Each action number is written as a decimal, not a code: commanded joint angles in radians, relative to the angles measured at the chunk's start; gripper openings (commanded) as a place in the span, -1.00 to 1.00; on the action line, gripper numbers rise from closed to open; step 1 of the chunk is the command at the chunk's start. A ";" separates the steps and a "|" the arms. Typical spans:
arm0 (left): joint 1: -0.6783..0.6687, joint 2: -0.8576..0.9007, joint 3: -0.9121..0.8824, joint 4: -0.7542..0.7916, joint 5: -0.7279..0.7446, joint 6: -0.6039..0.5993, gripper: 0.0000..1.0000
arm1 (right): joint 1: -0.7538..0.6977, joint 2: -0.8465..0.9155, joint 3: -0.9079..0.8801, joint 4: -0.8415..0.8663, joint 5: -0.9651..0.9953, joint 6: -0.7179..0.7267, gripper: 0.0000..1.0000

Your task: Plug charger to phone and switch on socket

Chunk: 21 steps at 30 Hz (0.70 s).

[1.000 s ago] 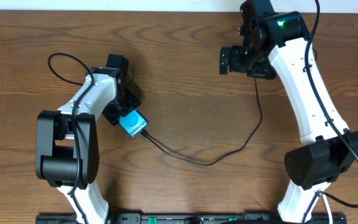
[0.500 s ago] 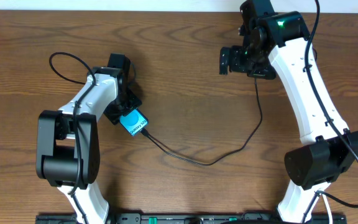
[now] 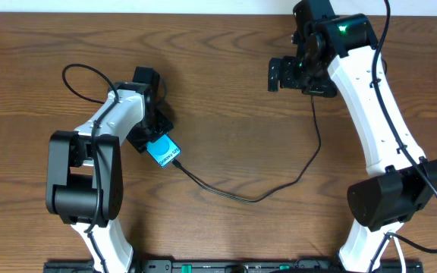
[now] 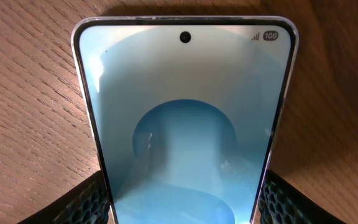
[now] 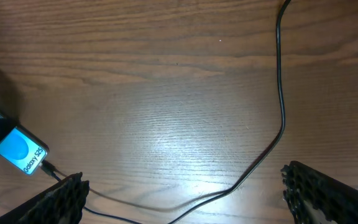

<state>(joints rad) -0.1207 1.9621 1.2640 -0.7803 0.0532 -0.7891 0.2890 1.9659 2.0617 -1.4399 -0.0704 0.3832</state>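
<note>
While right gripper (image 5: 188, 186) gapes, left gripper (image 4: 180, 204) clamps phone (image 4: 182, 93).

One phone (image 3: 162, 150) sits between the fingers of the left gripper (image 3: 152, 140). One black cable (image 3: 256, 199) meets the phone's end farthest from that gripper and runs off to pass below the right gripper (image 3: 283, 74). Two arms, two grippers and one desk (image 3: 226, 106) are in view.

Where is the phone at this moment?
Overhead, the phone is left of centre, clamped by the left gripper, with the charger meeting its lower-right end.
</note>
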 commanded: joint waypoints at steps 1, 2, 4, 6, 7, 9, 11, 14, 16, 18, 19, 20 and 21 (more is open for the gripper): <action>-0.003 0.046 -0.002 0.000 -0.016 -0.014 -0.85 | 0.001 -0.023 0.019 -0.001 0.012 0.013 0.99; -0.003 0.046 -0.002 0.000 -0.016 -0.014 -0.86 | 0.001 -0.023 0.019 -0.001 0.012 0.013 0.99; -0.003 0.046 -0.002 0.000 -0.016 -0.014 -0.86 | 0.001 -0.023 0.019 -0.001 0.012 0.013 0.99; -0.003 0.046 -0.002 0.000 -0.016 -0.014 -0.86 | 0.001 -0.023 0.019 -0.001 0.012 0.013 0.98; -0.003 0.046 -0.002 0.000 -0.016 -0.014 -0.85 | 0.001 -0.023 0.019 -0.001 0.012 0.013 0.99; -0.003 0.046 -0.002 0.000 -0.016 -0.014 -0.85 | 0.001 -0.023 0.019 -0.001 0.012 0.013 0.98; -0.003 0.046 -0.002 0.000 -0.016 -0.014 -0.85 | 0.001 -0.023 0.019 -0.002 0.012 0.013 0.99; -0.003 0.046 -0.002 -0.001 -0.016 -0.013 -0.74 | 0.001 -0.023 0.019 -0.002 0.012 0.013 0.98; -0.003 0.046 -0.002 -0.002 -0.014 -0.013 -0.66 | 0.001 -0.023 0.019 -0.003 0.012 0.013 0.98; -0.003 0.046 -0.002 -0.003 -0.012 -0.013 -0.55 | 0.001 -0.023 0.019 -0.005 0.012 0.013 0.98; -0.003 0.046 -0.002 -0.003 -0.012 -0.013 -0.54 | 0.001 -0.023 0.019 -0.005 0.012 0.013 0.98; -0.003 0.046 -0.002 -0.003 -0.012 -0.013 -0.54 | 0.001 -0.023 0.019 -0.005 0.012 0.013 0.99; -0.003 0.046 -0.002 -0.003 -0.012 -0.013 -0.51 | 0.001 -0.023 0.019 -0.005 0.012 0.013 0.98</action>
<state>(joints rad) -0.1207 1.9625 1.2640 -0.7803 0.0536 -0.7891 0.2890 1.9659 2.0617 -1.4429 -0.0704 0.3832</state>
